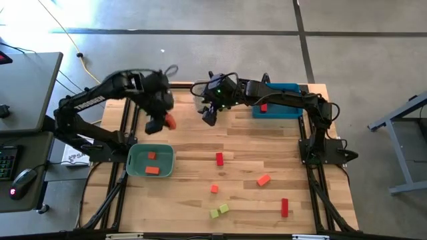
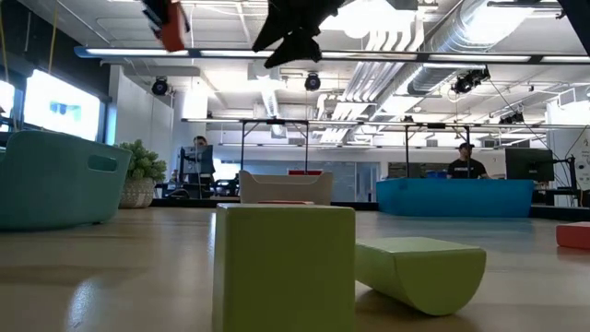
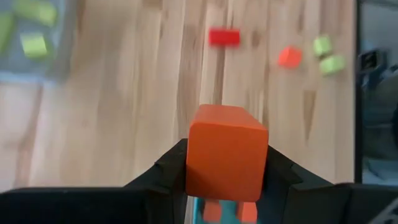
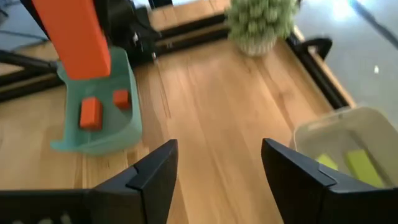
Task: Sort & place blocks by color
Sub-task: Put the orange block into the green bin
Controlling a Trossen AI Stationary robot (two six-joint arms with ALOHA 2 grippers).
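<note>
**A:** Fingers of the left gripper [image 3: 227,180] clamped tight on an orange block [image 3: 227,152], held high, with the green tray [image 1: 135,162] just below and beyond them.

**B:** And the right gripper [image 4: 217,174]?

**A:** Wide apart, empty (nothing between them), over the worktop [image 1: 240,147] beside the clear bin [image 4: 339,143].

**B:** Risk?

**A:** Release too early and, I reckon, the block clips the rim and bounces out.

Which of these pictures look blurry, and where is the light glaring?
Left wrist view: the orange block in the left gripper is sharp, the table behind it smeared. Low view: the nearest yellow-green block looks soft; ceiling lights glare. High view: daylight washes out the floor's top-left corner.
</note>
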